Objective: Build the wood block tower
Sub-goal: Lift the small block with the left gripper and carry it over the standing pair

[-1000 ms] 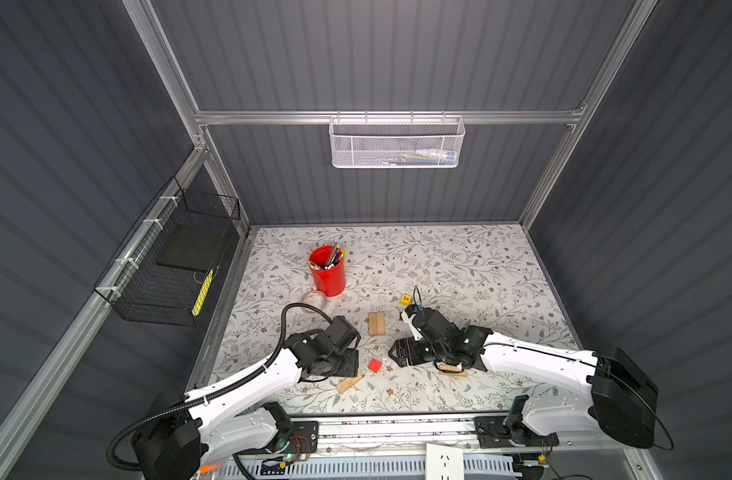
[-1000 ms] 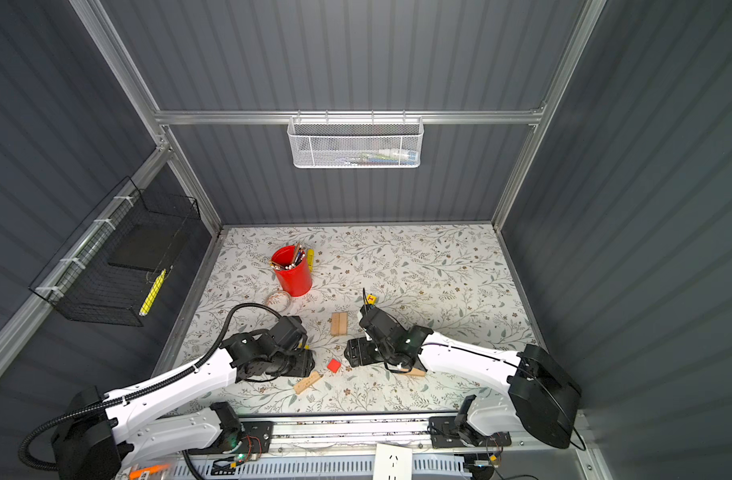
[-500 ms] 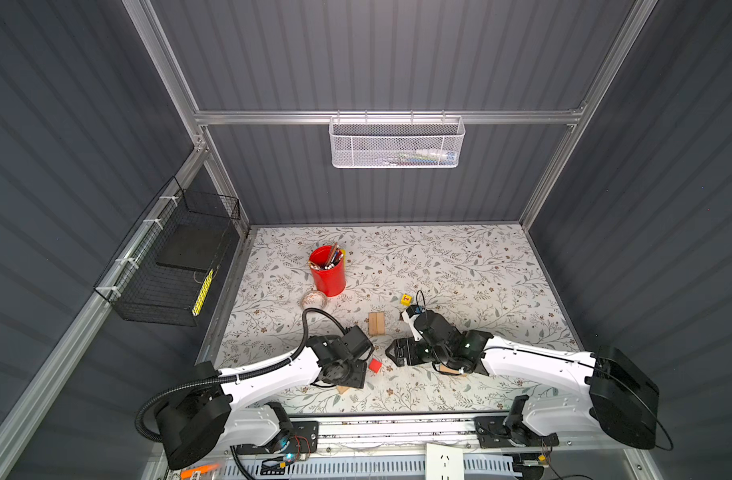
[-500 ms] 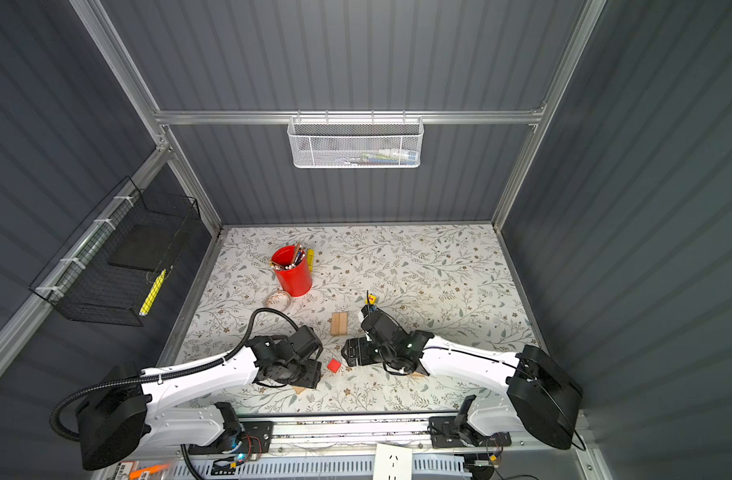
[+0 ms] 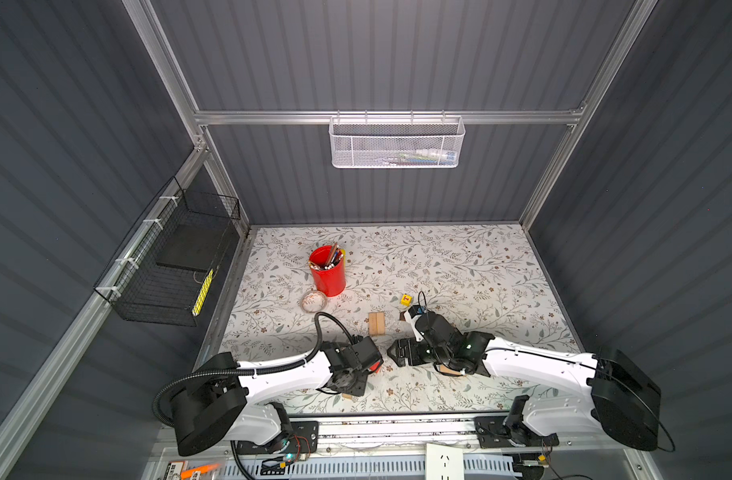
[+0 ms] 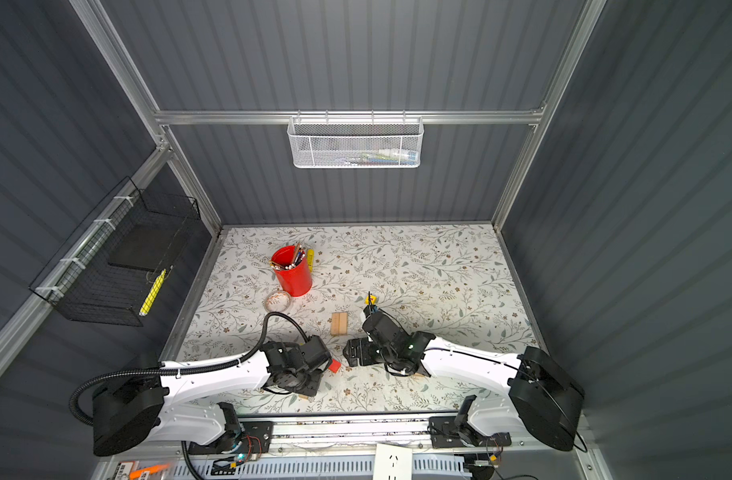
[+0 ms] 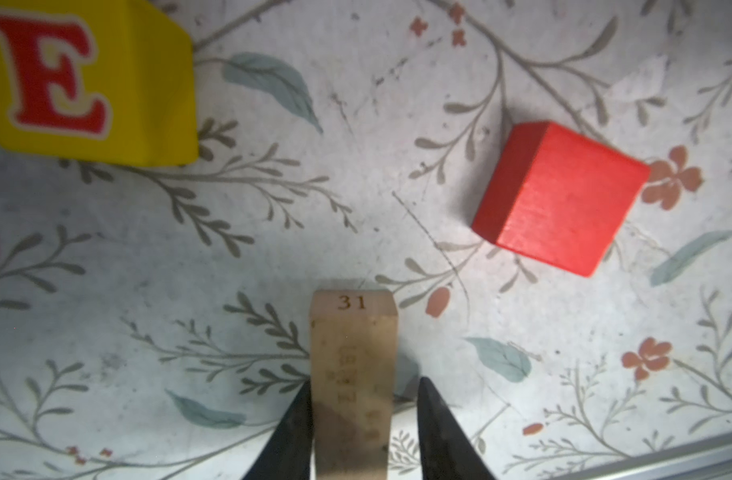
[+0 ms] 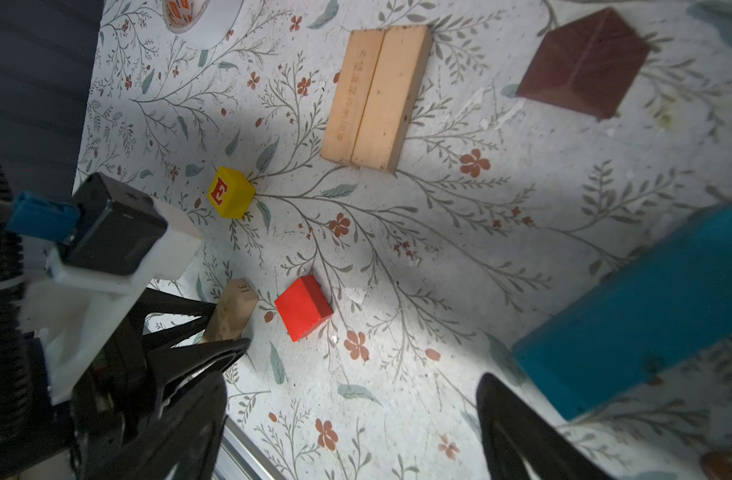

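Note:
A tan plank point(image 7: 353, 332) stamped 31 lies near the table's front edge, with my left gripper point(image 7: 364, 380) closing on it. The red cube point(image 7: 559, 199) sits just beside it, and a yellow cube lettered E point(image 7: 86, 83) is a little further off. Two tan planks point(image 5: 376, 323) lie side by side mid-table. Near them are the brown roof piece point(image 8: 584, 62) and a second yellow cube point(image 5: 405, 299). My right gripper point(image 8: 353, 382) hangs open over bare table, with the blue plank point(image 8: 646, 307) beside one finger. In both top views the left jaws are hidden under the wrist.
The red cup of pencils point(image 5: 327, 270) and a tape roll point(image 5: 313, 300) stand behind the blocks on the left. A metal rail point(image 7: 688, 453) runs along the front edge. A black wire basket point(image 5: 169, 266) hangs on the left wall and a white one point(image 5: 396, 143) on the back wall.
My left arm has swung forward and down over the tan plank, and its jaws have narrowed onto it. My right gripper has opened a little wider and has hardly moved.

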Available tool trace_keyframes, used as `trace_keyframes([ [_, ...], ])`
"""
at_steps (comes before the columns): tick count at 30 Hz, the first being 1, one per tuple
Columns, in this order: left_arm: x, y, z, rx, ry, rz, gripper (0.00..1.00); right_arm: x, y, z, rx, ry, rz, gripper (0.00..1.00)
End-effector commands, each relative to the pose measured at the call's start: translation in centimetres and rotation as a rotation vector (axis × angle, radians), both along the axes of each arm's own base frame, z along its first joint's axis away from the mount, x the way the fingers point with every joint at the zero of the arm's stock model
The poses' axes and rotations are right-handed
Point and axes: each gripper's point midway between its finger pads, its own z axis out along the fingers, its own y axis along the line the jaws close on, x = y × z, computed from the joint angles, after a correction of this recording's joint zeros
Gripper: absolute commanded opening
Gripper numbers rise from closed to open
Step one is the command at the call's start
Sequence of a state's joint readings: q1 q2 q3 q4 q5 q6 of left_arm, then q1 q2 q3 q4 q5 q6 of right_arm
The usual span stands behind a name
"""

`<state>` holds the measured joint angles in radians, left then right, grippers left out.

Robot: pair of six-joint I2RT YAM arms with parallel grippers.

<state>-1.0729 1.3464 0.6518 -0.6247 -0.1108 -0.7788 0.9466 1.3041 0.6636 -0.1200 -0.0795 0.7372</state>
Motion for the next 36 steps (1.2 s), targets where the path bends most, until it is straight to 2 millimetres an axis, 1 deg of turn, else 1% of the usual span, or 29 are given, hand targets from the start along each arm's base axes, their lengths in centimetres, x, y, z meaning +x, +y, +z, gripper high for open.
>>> trace_keyframes([
  [1, 0.0, 0.7, -0.5, 0.038, -0.003, 0.031, 0.36, 0.2, -0.3, -0.3, -0.008, 0.006, -0.017, 0.93],
  [4, -0.1, 1.1, -0.5, 0.041, -0.007, 0.052, 0.31, 0.3, -0.3, -0.4, -0.010, 0.007, -0.019, 0.94],
  [11, -0.1, 0.9, -0.4, 0.003, -0.014, 0.079, 0.18, 0.7, -0.4, -0.5, -0.013, 0.014, -0.027, 0.94],
  [14, 0.1, 0.6, 0.4, -0.012, -0.025, 0.083, 0.14, 0.8, -0.6, -0.4, -0.002, 0.023, -0.042, 0.94],
  [17, 0.6, 0.3, 1.9, -0.037, -0.054, 0.088, 0.12, 1.2, -0.8, 0.0, 0.014, 0.031, -0.057, 0.95],
  [23, 2.8, -0.8, 6.3, -0.067, -0.160, 0.096, 0.12, 2.0, -1.6, 1.0, 0.044, 0.037, -0.098, 0.97],
  [26, 4.0, -1.6, 7.8, -0.069, -0.181, 0.096, 0.11, 2.5, -2.2, 1.3, 0.051, 0.039, -0.127, 0.97],
  [30, 6.1, -2.8, 8.8, -0.099, -0.188, 0.122, 0.10, 3.2, -2.6, 1.9, 0.040, 0.009, -0.141, 0.98],
  [32, 7.4, -3.3, 9.0, -0.115, -0.186, 0.142, 0.07, 3.7, -2.9, 2.0, 0.039, 0.000, -0.160, 0.99],
  [36, 10.4, -4.1, 9.2, -0.137, -0.210, 0.167, 0.07, 4.6, -3.1, 2.4, 0.050, -0.013, -0.181, 0.99],
])
